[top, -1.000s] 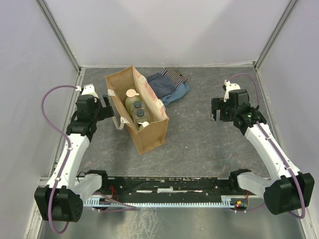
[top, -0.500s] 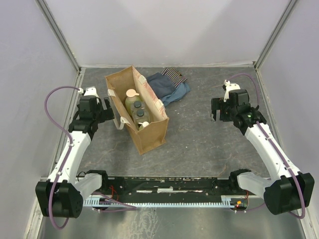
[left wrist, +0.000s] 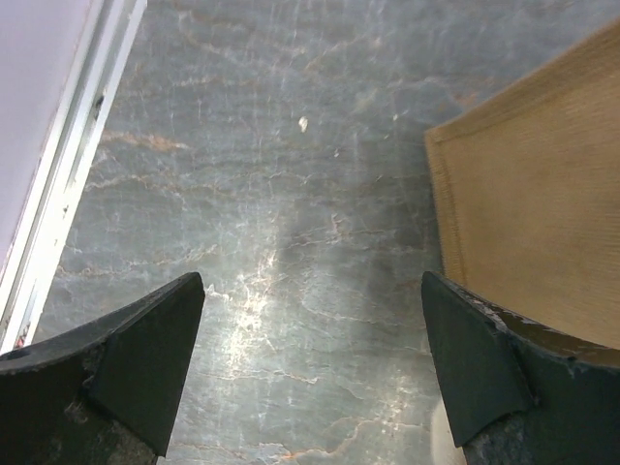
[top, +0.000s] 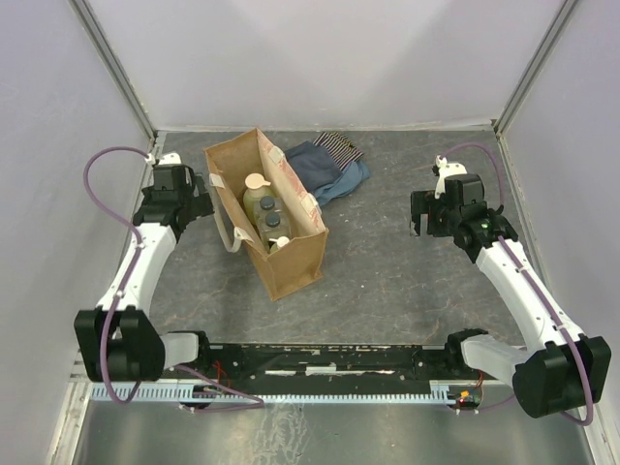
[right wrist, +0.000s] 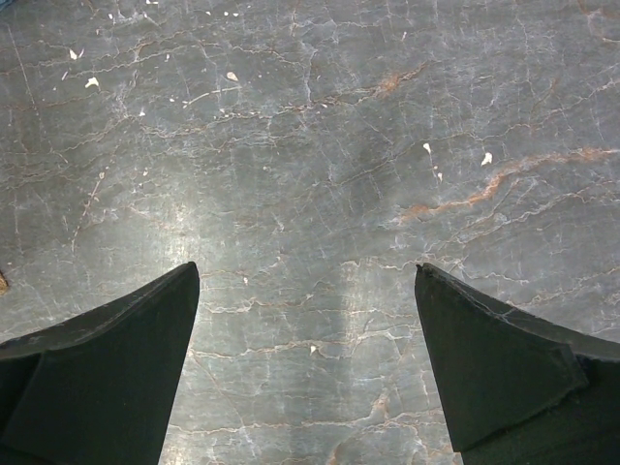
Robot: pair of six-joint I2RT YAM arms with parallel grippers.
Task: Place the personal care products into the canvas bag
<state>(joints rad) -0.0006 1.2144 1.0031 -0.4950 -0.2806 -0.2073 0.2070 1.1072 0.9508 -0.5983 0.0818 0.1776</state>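
Both my grippers stand wide and hold nothing: the left gripper (left wrist: 310, 281) hangs over bare table (top: 387, 271) with the tan wall of the canvas bag (left wrist: 533, 223) just beside its right finger, and the right gripper (right wrist: 306, 269) hovers over bare stone well apart from everything. From above I see the bag upright and open at the top, with the green bottle (top: 256, 194) at its far end, the two clear bottles (top: 269, 215) in the middle and the yellow bottle (top: 279, 243) nearest me. All four seem to be inside, so I judge the task all but finished. My worry now is the left arm. A whitish handle (top: 232, 237) droops off the bag's side towards it, and a careless sweep could hook that loop or nudge the wall. The bag is tall and soft, so a push could tip it and spill the bottles. I would lift clear before moving sideways. The folded cloths (top: 325, 165) behind the bag are not part of the job, and reaching near them risks the same bump.
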